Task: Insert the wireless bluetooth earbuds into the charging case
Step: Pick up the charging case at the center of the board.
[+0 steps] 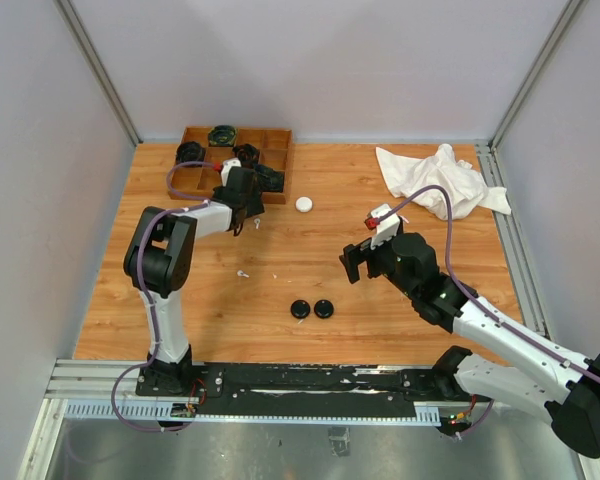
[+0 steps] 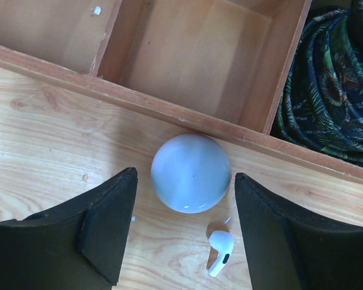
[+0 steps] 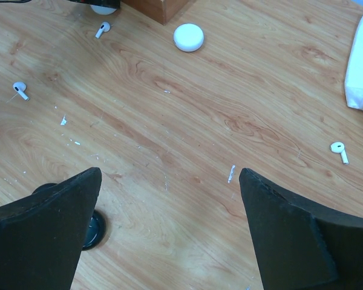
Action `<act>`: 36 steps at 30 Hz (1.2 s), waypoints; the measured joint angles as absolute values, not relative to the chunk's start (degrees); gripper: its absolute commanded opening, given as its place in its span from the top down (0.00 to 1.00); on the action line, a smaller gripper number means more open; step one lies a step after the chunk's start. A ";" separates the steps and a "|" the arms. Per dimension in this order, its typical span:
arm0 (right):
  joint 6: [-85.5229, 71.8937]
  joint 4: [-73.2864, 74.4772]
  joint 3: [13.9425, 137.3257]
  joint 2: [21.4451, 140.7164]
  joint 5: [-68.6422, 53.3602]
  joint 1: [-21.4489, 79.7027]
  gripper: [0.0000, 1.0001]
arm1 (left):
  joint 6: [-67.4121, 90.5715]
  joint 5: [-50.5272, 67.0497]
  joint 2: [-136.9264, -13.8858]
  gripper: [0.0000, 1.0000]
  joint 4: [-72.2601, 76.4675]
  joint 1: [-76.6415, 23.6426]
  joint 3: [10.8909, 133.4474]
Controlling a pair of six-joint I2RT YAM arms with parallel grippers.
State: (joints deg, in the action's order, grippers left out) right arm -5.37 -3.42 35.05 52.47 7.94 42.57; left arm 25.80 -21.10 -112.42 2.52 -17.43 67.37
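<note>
**Left claw lined up over the white case, nothing seated yet**

We read this as the opening step: getting hold of a case before any earbud can go in. In the left wrist view the left claw (image 2: pixel 185 181) hangs over the desk (image 1: pixel 210 310) with its jaws apart. The white case (image 2: pixel 190 172) sits between them, with bare wood showing on both sides, so nothing is gripped. The case lies just beside the front wall of the wooden tray (image 2: pixel 169 109); we cannot tell whether it touches it. A white earbud (image 2: pixel 221 251) lies on the desk just beside the case, close to the inner face of the claw's right-hand finger.

The right claw (image 3: pixel 169 175) hangs over the middle of the desk with its jaws wide apart and nothing between them. Its camera shows a second earbud (image 3: pixel 21 90) and a third earbud (image 3: pixel 339 151) lying loose, well apart from each other. A spare white case (image 1: pixel 303 204) rests near the tray corner, and the black cases (image 1: pixel 299 309) sit side by side nearer the arm bases.

By our judgement the task has barely begun, since every earbud we can see is on the wood. The next move calls for the left claw to settle squarely on the round sides of the white case. That shape may slip, and the tray wall crowds the far side. The nearby earbud could be knocked aside as the fingers meet the case. The case looks shut from above, so we expect it must be opened first.
</note>
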 measured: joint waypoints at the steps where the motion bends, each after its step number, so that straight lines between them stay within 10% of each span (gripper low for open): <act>1: -5.28 -3.51 35.05 52.47 7.86 42.57 0.01 | 25.80 -20.88 -112.66 0.33 2.55 -17.43 67.64; 21: -4.97 -3.60 35.11 53.91 5.85 42.57 0.02 | 21.32 -18.06 -108.01 0.53 5.10 -17.41 60.55; 36: -9.69 0.62 41.32 62.54 -6.04 38.52 0.01 | 15.46 -10.20 -85.38 0.51 12.14 -22.33 43.09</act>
State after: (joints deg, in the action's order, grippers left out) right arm -9.69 0.62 41.32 62.54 -6.04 38.52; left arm 15.46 -10.20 -85.38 12.14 -22.33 43.09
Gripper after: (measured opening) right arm 0.985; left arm 0.556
